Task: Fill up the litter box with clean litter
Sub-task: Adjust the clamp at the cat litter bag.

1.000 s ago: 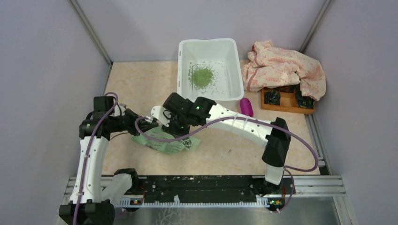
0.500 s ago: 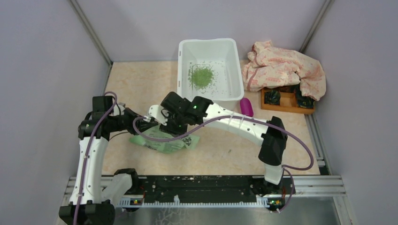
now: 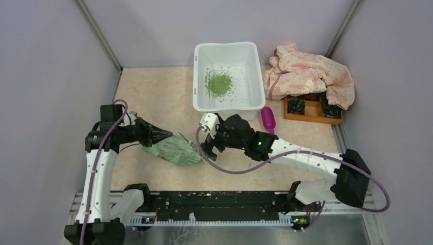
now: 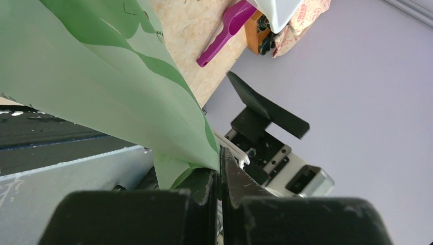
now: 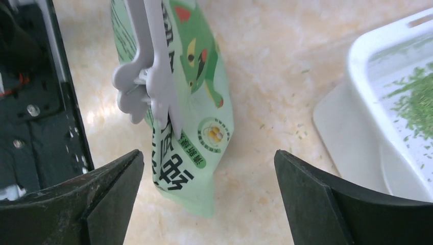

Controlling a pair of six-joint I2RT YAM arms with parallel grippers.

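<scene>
Green clean litter [image 3: 219, 83] lies piled inside the litter box [image 3: 230, 109]. Left gripper [image 3: 164, 135] is clamped on the edge of the bag [image 3: 176, 149]; right gripper [image 3: 205, 139] stands spread wide just beside it, gripping nothing.

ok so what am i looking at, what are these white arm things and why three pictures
Those are two robot arms, left and right, bolted at the near edge of a table, each ending in a two-finger gripper. The wide picture comes from a fixed camera above and behind them; the other two come from cameras on the wrists, so each shows its own fingers. The left gripper is shut on the edge of a green printed bag, which carries a white clip. The right gripper is open next to the bag, holding nothing. On the table: a white litter box with a small pile of green litter inside, a magenta scoop, a cloth and a wooden tray.
</scene>
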